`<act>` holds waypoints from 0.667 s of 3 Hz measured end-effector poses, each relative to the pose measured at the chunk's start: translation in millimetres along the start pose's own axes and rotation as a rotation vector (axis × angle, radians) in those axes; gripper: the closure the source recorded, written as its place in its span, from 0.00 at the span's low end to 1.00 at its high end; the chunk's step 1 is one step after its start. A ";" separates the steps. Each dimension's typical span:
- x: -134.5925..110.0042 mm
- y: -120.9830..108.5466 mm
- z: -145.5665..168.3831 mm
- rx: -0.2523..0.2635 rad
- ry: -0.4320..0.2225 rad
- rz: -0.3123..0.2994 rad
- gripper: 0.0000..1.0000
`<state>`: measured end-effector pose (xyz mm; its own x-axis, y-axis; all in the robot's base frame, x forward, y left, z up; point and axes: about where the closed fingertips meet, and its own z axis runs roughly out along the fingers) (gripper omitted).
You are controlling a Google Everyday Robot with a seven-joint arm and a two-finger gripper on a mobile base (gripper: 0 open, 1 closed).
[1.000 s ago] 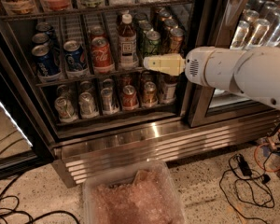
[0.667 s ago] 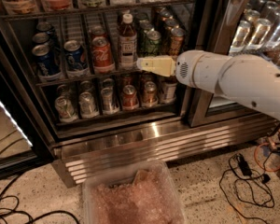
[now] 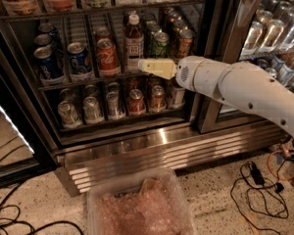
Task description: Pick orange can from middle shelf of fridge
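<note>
The orange can stands upright at the right end of the middle shelf, right of a green can. The shelf is a dark wire rack inside the fridge, whose door stands open. My gripper, pale yellow on a white arm, reaches in from the right and points left. It sits at the shelf's front rail, just below the green can and lower left of the orange can. It holds nothing that I can see.
A brown bottle, a red Coca-Cola can and blue cans fill the lanes to the left. Silver and reddish cans stand on the rack below. A plastic bin and cables lie on the floor.
My arm has reached further left along the front of the middle shelf, from under the orange can to under the green can.
</note>
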<state>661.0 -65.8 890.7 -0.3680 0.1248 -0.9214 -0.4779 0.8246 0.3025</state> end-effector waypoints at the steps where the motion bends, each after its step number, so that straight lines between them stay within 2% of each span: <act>1: 4.4 -4.2 11.8 -0.021 0.014 0.052 0.00; 2: 9.4 -12.4 22.0 -0.016 0.028 0.049 0.00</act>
<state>681.0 -62.7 872.9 -0.4132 0.1488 -0.8984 -0.4712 0.8093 0.3508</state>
